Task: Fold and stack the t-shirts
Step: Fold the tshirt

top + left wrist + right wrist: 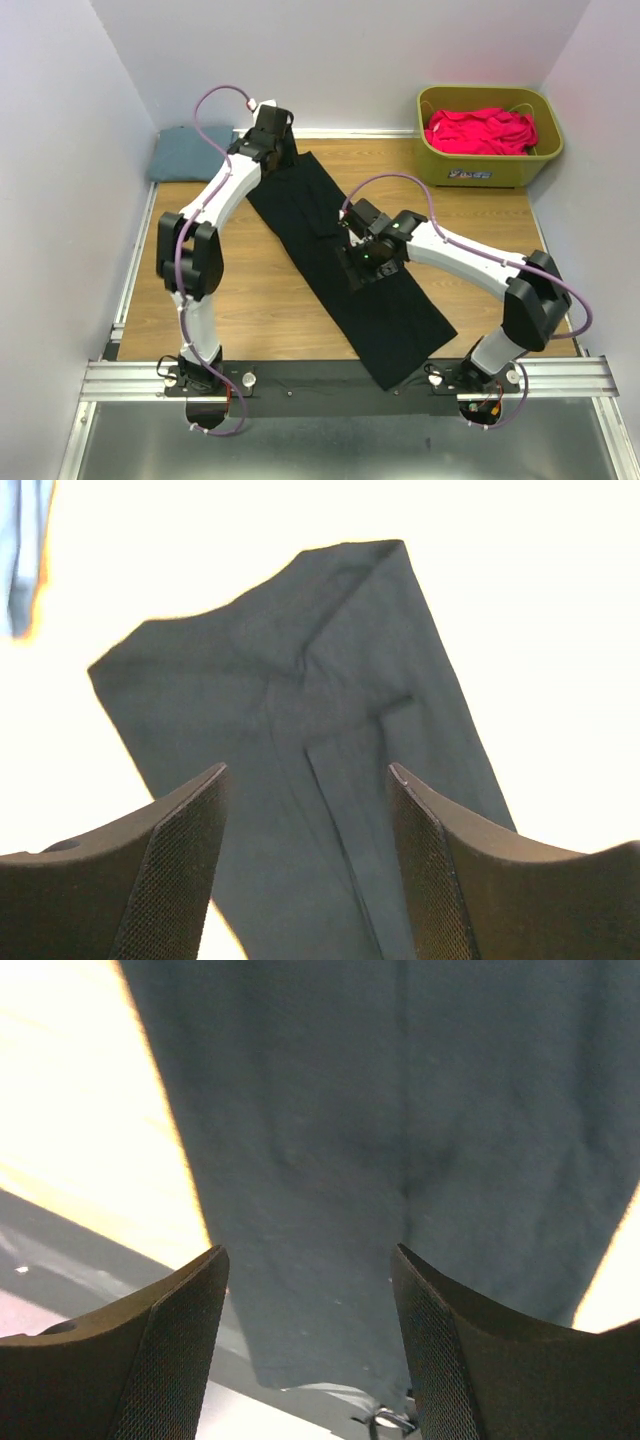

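Note:
A black t-shirt lies folded into a long strip running diagonally across the wooden table, from the far left to the near edge. My left gripper hovers over its far end, open and empty; in the left wrist view the shirt fills the space between the fingers. My right gripper hovers over the strip's middle, open and empty; the shirt spreads below it. A folded blue-grey shirt lies at the far left corner. Red shirts fill a bin.
The olive-green bin stands at the far right. The walls close in on three sides. A metal rail runs along the near edge, and the black shirt's near end hangs over it.

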{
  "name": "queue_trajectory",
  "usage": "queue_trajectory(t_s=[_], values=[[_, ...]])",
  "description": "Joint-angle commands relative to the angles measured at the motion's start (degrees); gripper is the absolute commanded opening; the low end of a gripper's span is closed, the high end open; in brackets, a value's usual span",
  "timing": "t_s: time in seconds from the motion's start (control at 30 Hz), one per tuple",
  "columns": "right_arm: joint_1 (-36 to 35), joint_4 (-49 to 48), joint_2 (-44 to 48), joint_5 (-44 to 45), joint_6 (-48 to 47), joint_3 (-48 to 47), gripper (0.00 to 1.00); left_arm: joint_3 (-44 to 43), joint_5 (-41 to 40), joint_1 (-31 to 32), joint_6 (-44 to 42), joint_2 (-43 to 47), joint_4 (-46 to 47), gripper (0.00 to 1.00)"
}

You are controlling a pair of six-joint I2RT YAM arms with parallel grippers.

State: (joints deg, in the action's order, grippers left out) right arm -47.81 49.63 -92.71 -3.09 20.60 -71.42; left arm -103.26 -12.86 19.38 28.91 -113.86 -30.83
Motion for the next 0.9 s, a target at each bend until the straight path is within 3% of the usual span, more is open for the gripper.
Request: queue_trajectory(t_s=[0.0,0.17,0.27,0.87], values=[[0.61,-1.27,2.53,3.89,0.58,5.04,0.73,11.46,0.19,3.29,6.68,4.87,0.75,0.71],[0.62,-2.25,4.55,1.95,-0.03,7.78,0.73,19.67,2.49,6.64,10.73,6.64,5.16,0.68],[0.62,-2.52,5.34,2.21,-0.38,9.1,0.73,20.12,4.15,7.17,11.96,4.01,6.57,0.66],[0.61,-4.89,-0.62,-0.51,-0.82,6.03,0.73,8.26,2.06,4.27,4.24,-15.85,1.21,0.66]])
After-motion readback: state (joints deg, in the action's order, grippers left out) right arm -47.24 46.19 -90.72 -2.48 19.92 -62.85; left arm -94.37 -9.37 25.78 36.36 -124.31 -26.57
